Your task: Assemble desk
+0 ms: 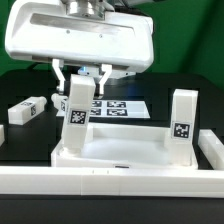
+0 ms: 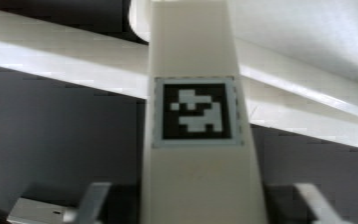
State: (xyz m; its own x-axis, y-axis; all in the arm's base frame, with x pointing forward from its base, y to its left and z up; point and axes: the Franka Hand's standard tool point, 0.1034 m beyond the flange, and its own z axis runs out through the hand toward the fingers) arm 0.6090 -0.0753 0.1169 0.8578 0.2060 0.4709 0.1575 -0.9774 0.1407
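White plastic desk slab (image 1: 120, 150) is laid just behind the long rail (image 1: 110, 182). The left leg (image 1: 78, 108) and the right leg (image 1: 182, 118) are stood upright at its corners. A loose leg (image 1: 25, 110) is laid well apart on the table (image 1: 25, 140). The gripper (image 1: 82, 78) is placed around the left leg, jaws spread, with gaps seen on both sides.

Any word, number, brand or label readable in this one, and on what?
No words, numbers or brands can be read anywhere.
On the first standing leg: a square black-and-white tag, pattern only, no letters.
On the second standing leg: same kind of pattern.
On the lying leg: marks too small to read.
On the marker board: printed patterns, no text.
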